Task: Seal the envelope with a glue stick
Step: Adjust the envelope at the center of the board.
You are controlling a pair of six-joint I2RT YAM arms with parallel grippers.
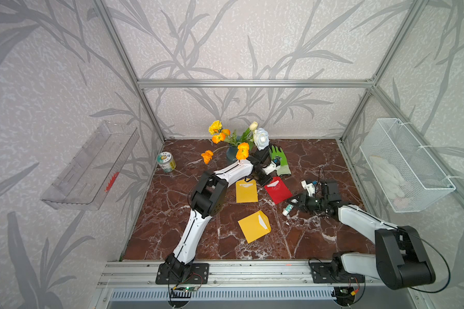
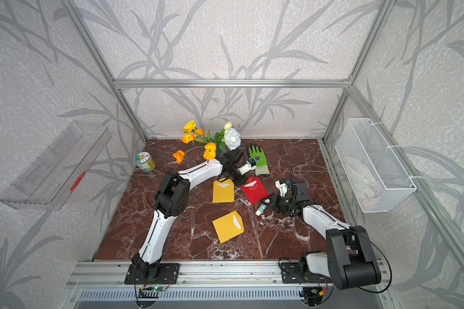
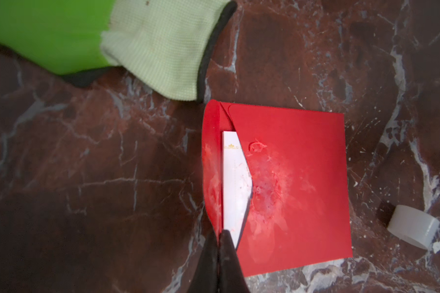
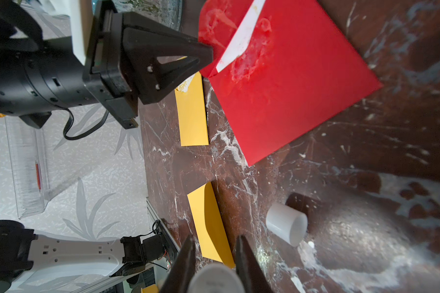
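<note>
A red envelope [image 1: 280, 194] [image 3: 295, 162] lies on the marble table with its flap raised. A white card [image 3: 235, 177] shows in its mouth, and glue smears mark the flap and body. My left gripper [image 3: 217, 237] [image 1: 267, 182] is shut on the edge of the flap. My right gripper [image 4: 215, 241] [image 1: 293, 203] hovers just right of the envelope, shut on the glue stick [image 1: 288, 210] [image 4: 215, 279]. The stick is white with a green band and points down-left toward the table. Its white cap [image 4: 286, 224] [image 3: 414, 227] lies loose on the marble nearby.
Two yellow envelopes [image 1: 246, 191] [image 1: 253, 226] lie left of and in front of the red one. A green glove [image 1: 279, 157], a vase of flowers [image 1: 233, 149] and a tin can [image 1: 166, 161] stand at the back. A wire basket [image 1: 405, 166] hangs on the right wall.
</note>
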